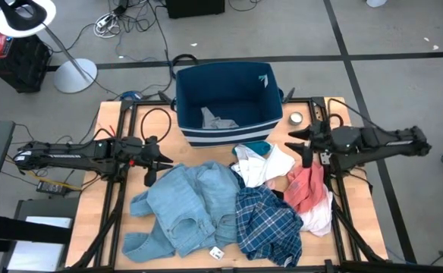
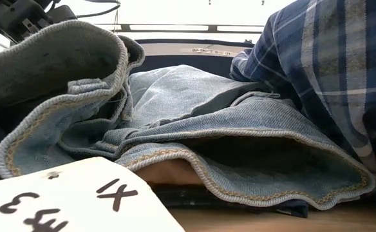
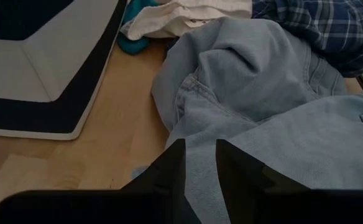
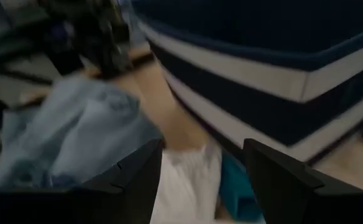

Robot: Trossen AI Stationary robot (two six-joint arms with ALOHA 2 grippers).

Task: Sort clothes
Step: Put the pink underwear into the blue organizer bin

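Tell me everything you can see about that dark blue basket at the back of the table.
The bin is a soft, box-shaped fabric basket, navy with white stripes round its base. It stands upright and open at the table's far edge, between the two arms. One crumpled grey garment lies in it; the rest of its floor is bare. A white garment and a teal item lie against its front wall.

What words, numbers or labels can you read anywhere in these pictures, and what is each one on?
"BASKET S" followed by marks too small to read: on a strip along the navy bin, behind the jeans.
Handwritten black marks on a white tag in the foreground, seen upside down: seemingly an "X" and something like "33"; not certain.
White tag in the high view: too small to read.
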